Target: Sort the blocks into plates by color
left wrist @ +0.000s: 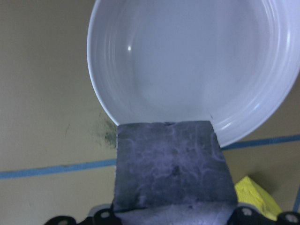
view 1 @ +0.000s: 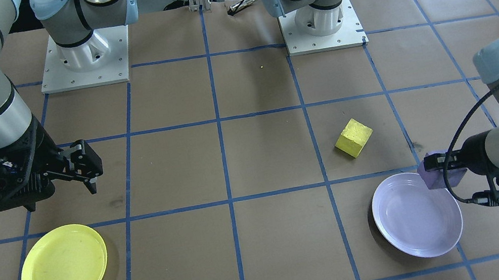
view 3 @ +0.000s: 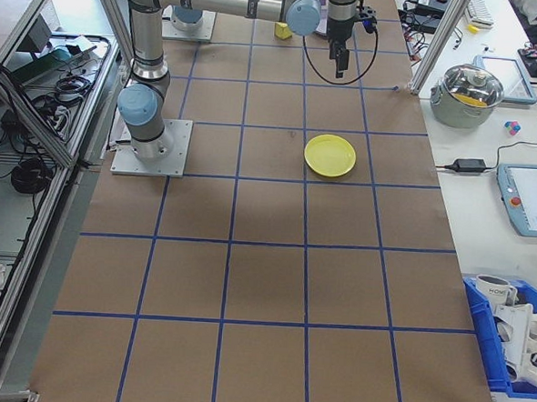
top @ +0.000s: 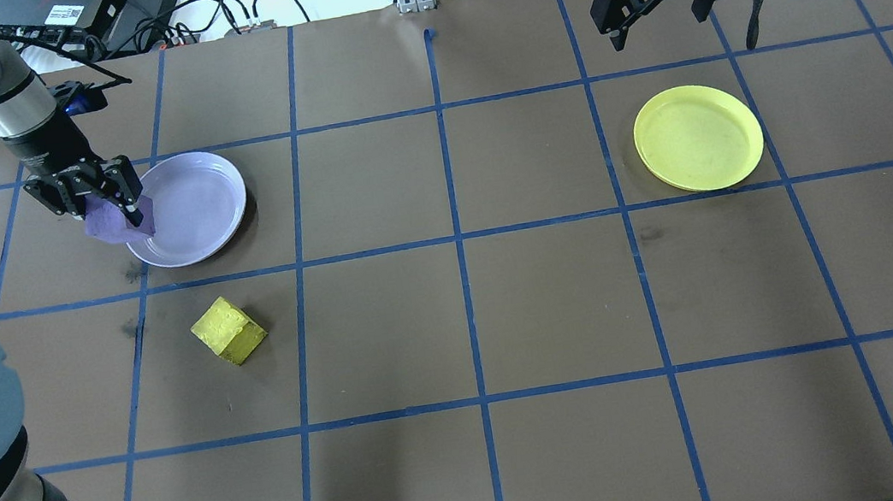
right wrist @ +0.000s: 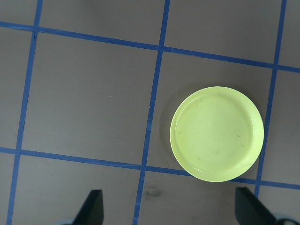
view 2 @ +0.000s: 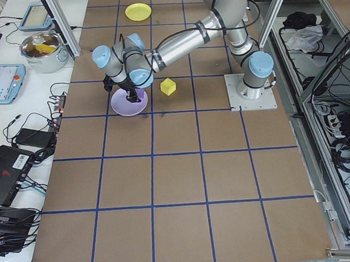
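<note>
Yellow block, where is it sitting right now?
In the overhead view the yellow block sits alone on the table's left half, just below the lavender plate and far from the yellow plate on the right.

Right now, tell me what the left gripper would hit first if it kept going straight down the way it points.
Probably the lavender plate: the left gripper holds the purple block over its near rim, so the block would likely touch there first. Height above it is unclear.

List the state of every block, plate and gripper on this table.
Purple chalky cube: held by the left gripper, at the lavender plate's rim.
Yellow chalky cube: loose on the table.
Pale lavender round plate: empty.
Bright yellow round plate: empty.
Right gripper: open, empty.
</note>
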